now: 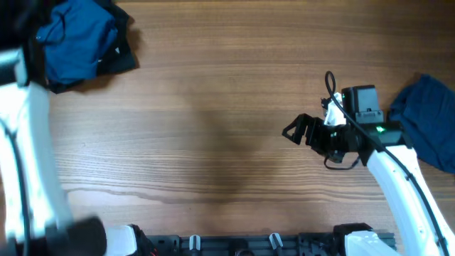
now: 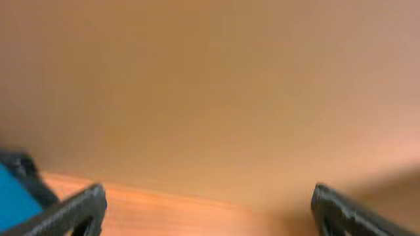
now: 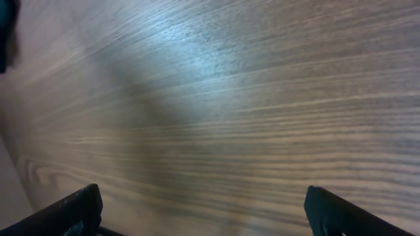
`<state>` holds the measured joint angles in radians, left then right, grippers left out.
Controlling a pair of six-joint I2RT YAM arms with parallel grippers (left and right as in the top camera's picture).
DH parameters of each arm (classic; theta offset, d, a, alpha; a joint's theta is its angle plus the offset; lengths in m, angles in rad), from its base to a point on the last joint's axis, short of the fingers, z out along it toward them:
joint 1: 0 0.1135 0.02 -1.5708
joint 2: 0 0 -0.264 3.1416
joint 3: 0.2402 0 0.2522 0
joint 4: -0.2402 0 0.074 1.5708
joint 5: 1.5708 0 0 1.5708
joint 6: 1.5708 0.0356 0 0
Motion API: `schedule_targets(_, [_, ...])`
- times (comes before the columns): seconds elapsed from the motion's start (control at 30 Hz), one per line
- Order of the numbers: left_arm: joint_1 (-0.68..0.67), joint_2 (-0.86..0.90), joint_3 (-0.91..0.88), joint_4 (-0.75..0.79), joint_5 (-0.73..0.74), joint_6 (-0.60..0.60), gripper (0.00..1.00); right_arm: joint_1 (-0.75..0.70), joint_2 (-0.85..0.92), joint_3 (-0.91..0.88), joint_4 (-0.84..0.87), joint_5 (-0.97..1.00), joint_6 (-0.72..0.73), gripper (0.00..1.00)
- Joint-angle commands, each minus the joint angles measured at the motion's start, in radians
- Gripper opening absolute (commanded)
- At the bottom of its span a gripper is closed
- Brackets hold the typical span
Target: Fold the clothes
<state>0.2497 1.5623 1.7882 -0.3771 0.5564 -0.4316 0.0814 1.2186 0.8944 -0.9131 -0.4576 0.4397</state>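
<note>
Blue clothes, two lots, on a brown wood-grain table (image 1: 213, 107).

Item 1: mid-blue garment (image 1: 75, 43), crumpled in a heap at the far left corner. Dark, near-black cloth (image 1: 124, 60) shows along its edge, perhaps a separate piece; the view is too poor to say.

Item 2: darker blue garment (image 1: 430, 121), rumpled at the right edge of the table and partly cut off by the frame.

Item 3: left gripper (image 2: 207, 216), jaws spread wide and holding nothing, bare wood between them. A sliver of blue fabric sits just beside the left-hand finger (image 2: 72, 211). The wrist view is blurred.

Item 4: right gripper (image 1: 293, 130), jaws likewise released and empty, over bare wood right of centre, well apart from both garments.
</note>
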Motion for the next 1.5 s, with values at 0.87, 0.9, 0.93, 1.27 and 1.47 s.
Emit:
schedule_targets(0.87, [-0.012,-0.916,-0.002,-1.241,0.161,0.402,1.00,-0.003,-0.809,-0.002,-0.330,-0.013,0.065,1.00])
schedule_targets(0.9, [-0.012,-0.927,-0.002,-1.258,0.161,0.402,0.99,-0.003,-0.816,-0.002,-0.333,-0.013,0.073,0.99])
schedule_targets(0.93, [-0.012,-0.937,-0.002,-1.283,0.161,0.405,1.00,-0.003,-0.824,-0.002,-0.341,-0.013,0.080,0.97])
schedule_targets(1.27, [-0.010,-1.101,-0.113,-1.281,0.168,0.454,1.00,-0.003,-0.988,0.000,-0.325,-0.013,0.085,0.97])
schedule_targets(1.47, [-0.010,-1.106,-0.118,-1.288,0.157,0.454,1.00,-0.003,-1.016,0.003,-0.336,-0.012,0.085,1.00])
